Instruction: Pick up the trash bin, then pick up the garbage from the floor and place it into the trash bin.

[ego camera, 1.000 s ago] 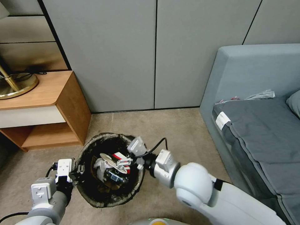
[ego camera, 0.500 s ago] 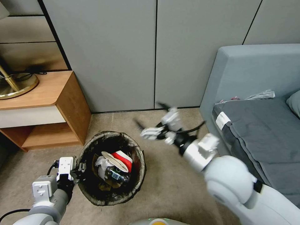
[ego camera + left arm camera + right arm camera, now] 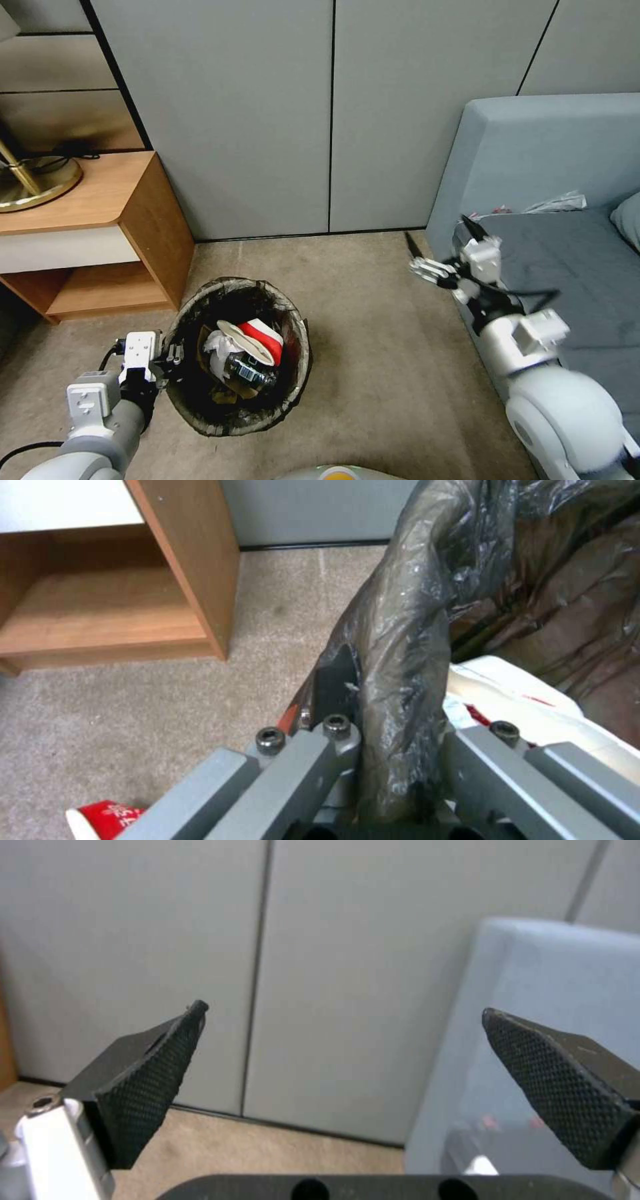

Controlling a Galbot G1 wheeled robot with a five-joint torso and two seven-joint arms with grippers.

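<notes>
We see the left gripper (image 3: 170, 357) low at the left side of the trash bin (image 3: 238, 357), with its arm reaching forward from the lower left corner of the head view. In the left wrist view its two fingers (image 3: 333, 680) are closed on the rim of the bin, one on the outside and one on the inside, with the crinkly dark bag liner (image 3: 407, 645) pressed between them. The right gripper (image 3: 440, 250) is lifted and stretched to the right, in front of the grey sofa (image 3: 533, 153), well apart from the bin. Its jaws stand wide apart, and in the right wrist view we see nothing between the black textured pads (image 3: 150, 1085).

The trash bin is over the floor (image 3: 373, 347), near the wooden cabinet (image 3: 113, 227). Inside it lies the garbage (image 3: 243, 353): a red-and-white paper cup (image 3: 257, 333), a crumpled white tissue (image 3: 215, 347) and a clear bottle (image 3: 250, 373) with a dark label. In the left wrist view another red-and-white piece (image 3: 103, 817) lies on the carpet just beside the gripper.
</notes>
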